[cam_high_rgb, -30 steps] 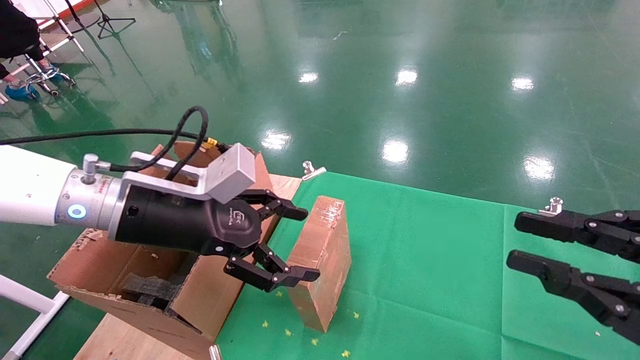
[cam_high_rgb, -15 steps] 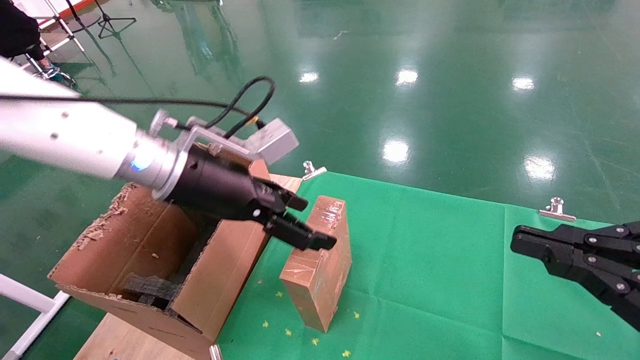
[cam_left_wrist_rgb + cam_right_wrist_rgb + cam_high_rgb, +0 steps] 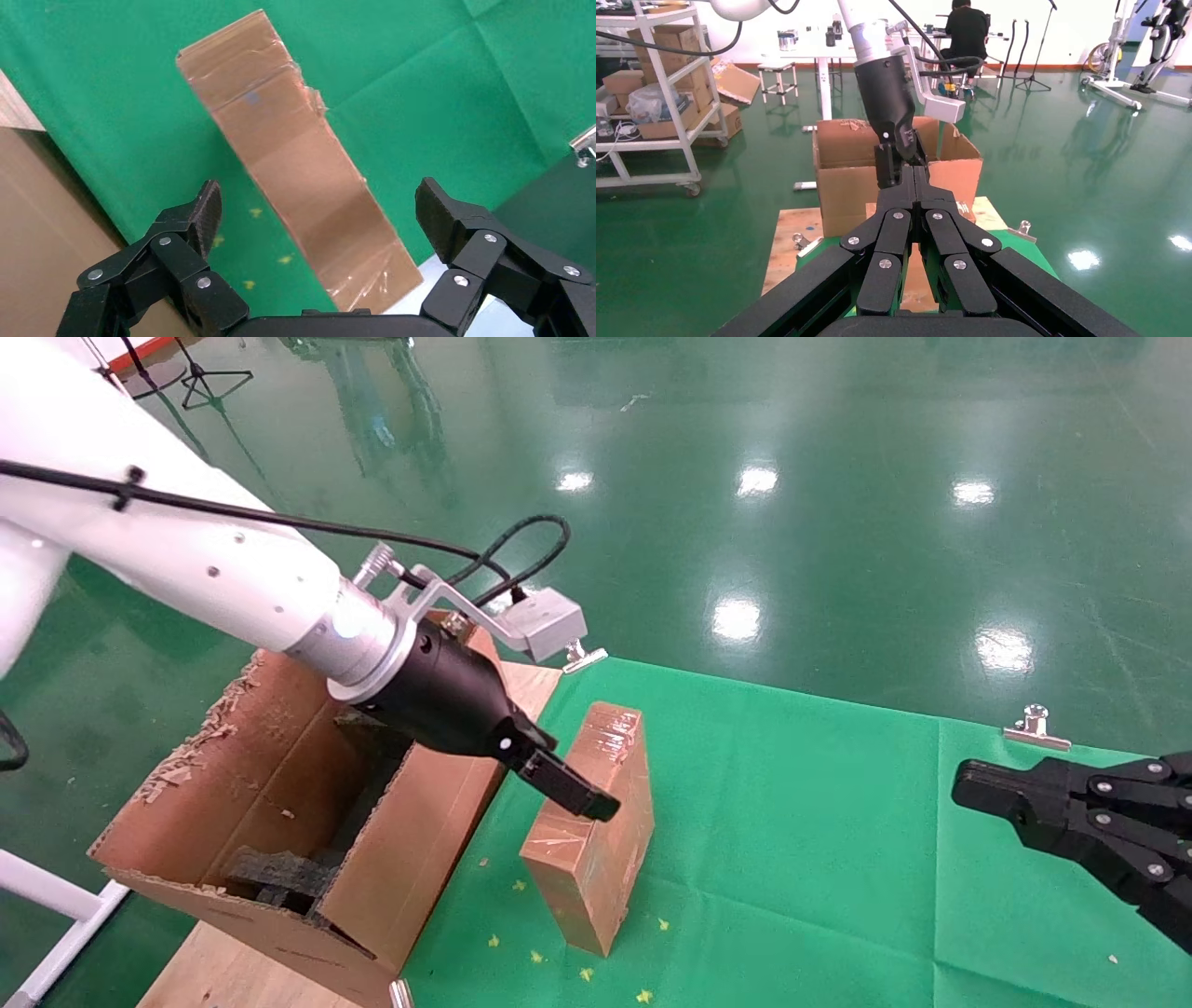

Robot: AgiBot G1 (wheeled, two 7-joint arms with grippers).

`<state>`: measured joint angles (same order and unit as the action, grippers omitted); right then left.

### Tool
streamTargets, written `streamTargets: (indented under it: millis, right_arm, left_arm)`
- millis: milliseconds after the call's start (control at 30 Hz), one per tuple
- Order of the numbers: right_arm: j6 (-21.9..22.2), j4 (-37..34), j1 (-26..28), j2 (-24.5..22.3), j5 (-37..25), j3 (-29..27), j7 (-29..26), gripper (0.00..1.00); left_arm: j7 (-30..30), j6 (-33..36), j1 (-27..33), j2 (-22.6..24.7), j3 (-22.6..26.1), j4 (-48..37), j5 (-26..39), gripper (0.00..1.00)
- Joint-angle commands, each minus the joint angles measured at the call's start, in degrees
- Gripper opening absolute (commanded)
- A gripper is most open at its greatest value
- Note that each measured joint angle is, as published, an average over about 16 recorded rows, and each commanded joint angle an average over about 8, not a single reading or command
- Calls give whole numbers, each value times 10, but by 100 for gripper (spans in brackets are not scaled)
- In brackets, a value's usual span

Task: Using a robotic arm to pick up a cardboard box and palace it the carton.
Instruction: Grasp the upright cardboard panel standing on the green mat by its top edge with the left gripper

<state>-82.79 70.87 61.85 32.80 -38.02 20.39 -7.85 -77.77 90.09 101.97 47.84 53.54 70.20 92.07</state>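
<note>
The cardboard box (image 3: 615, 822) stands on edge on the green cloth, taped and brown, just right of the carton (image 3: 410, 859). The robotic arm is my left arm; its gripper (image 3: 582, 794) hangs over the box's top edge, pointing down. In the left wrist view the gripper (image 3: 320, 203) is open, its fingers wide apart on either side of the box (image 3: 295, 154) and not touching it. The carton's flaps stand up and black foam (image 3: 279, 873) lies inside. My right gripper (image 3: 964, 784) is shut and empty at the right edge.
The green cloth (image 3: 792, 803) is held on a wooden board (image 3: 531, 682) by metal clips (image 3: 582, 656) (image 3: 1034, 728). Small yellow scraps (image 3: 535, 955) lie near the box. The glossy green floor lies beyond. The right wrist view shows shelving (image 3: 652, 91) and a seated person (image 3: 965, 31).
My left arm moved from over the carton, turned and came down over the box top. My right gripper went from open to shut.
</note>
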Motion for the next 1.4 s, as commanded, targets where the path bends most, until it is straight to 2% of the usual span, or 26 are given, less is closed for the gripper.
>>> streamTargets:
  millis: [33, 67, 300, 333, 567, 600, 1400]
  right_arm:
    - [0, 0, 0, 0, 0, 0, 0, 0]
    - [0, 0, 0, 0, 0, 0, 0, 4]
    - [0, 0, 0, 0, 0, 0, 0, 91]
    - [0, 0, 0, 0, 0, 0, 0, 100]
    - [0, 0, 0, 0, 0, 0, 0, 100]
    - [0, 0, 0, 0, 0, 0, 0, 100]
    - [0, 0, 0, 0, 0, 0, 0, 100]
  left_arm:
    - [-7, -2, 5, 5, 17, -2, 6, 100]
    - [-9, -4, 4, 7, 20, -3, 5, 100]
    - [-22, -9, 0, 17, 40, -9, 7, 100]
    - [-24, -9, 0, 18, 43, -9, 8, 94]
    - [-28, -10, 0, 22, 51, -9, 14, 7]
    - [-28, -10, 0, 22, 51, -9, 14, 1]
    - [-27, -10, -1, 20, 45, -9, 10, 0]
